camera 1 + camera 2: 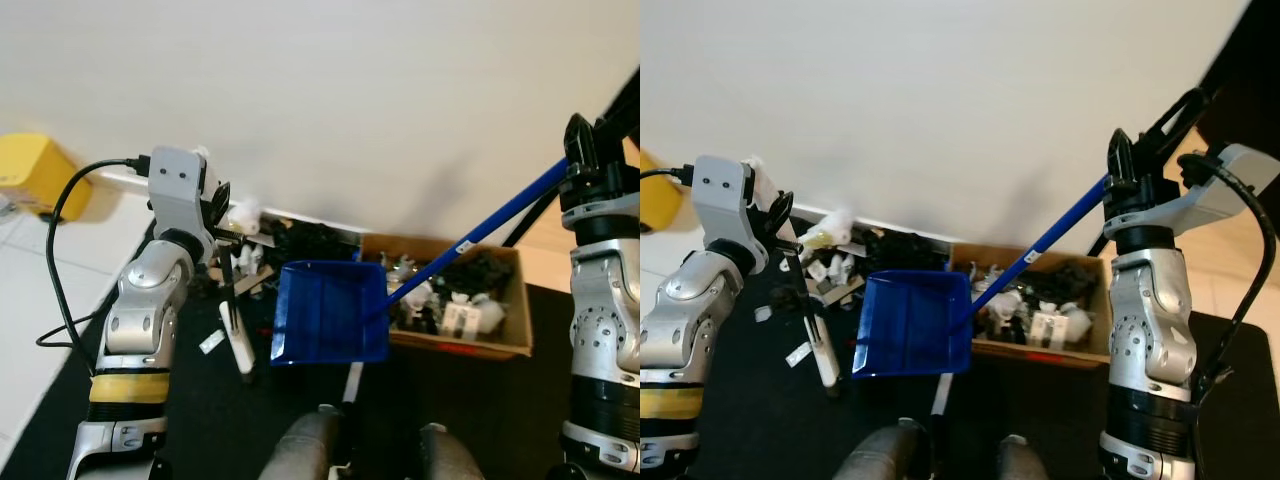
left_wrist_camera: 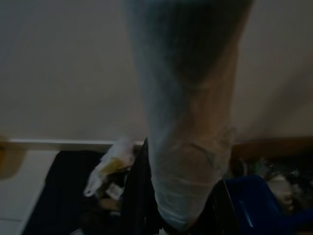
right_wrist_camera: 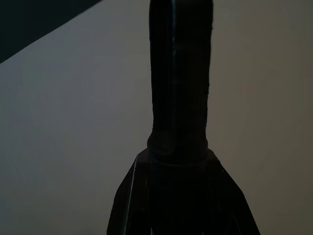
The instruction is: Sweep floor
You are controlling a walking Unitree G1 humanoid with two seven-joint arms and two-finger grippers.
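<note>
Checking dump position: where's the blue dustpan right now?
In the head views the blue dustpan sits centre, over the black mat, just left of the cardboard box of debris. Its long blue handle runs up to the right pincer.

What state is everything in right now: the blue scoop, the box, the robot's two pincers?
Dustpan: held up off the floor, tilted, looks empty.
Box: open, full of clutter.
Right pincer: shut on the dustpan's blue handle.
Left pincer: shut on a broom.
Litter: piled by the wall.
</note>
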